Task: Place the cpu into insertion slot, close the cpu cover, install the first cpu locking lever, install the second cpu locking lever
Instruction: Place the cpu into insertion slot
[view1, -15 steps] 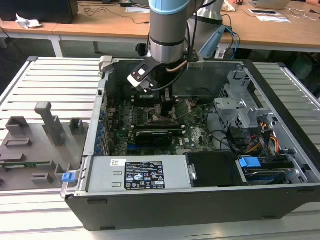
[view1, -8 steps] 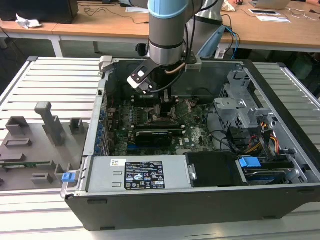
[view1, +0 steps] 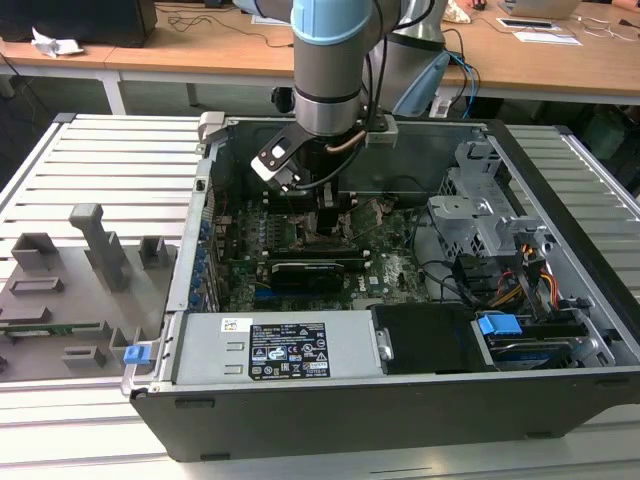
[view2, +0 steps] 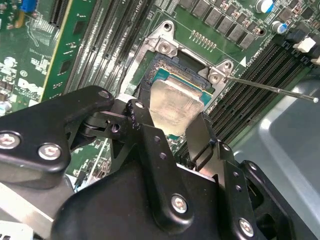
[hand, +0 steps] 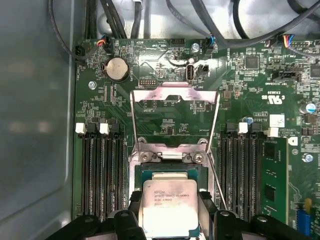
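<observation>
End effector (hand: 169, 202) is clamped on the cpu (hand: 167, 215), held flat right over the insertion slot (hand: 150, 173), with the cpu cover (hand: 175, 93) flipped open beyond the slot.

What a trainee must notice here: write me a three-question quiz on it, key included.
1. True or false: the cpu cover is closed over the insertion slot.
2. What is clamped in the gripper? A) a locking lever B) the cpu C) a cable
3. Fill the gap: the circuit board around the slot is ____ in colour.

Key: 1 false, since the cover stands open; 2 B; 3 green.
</observation>
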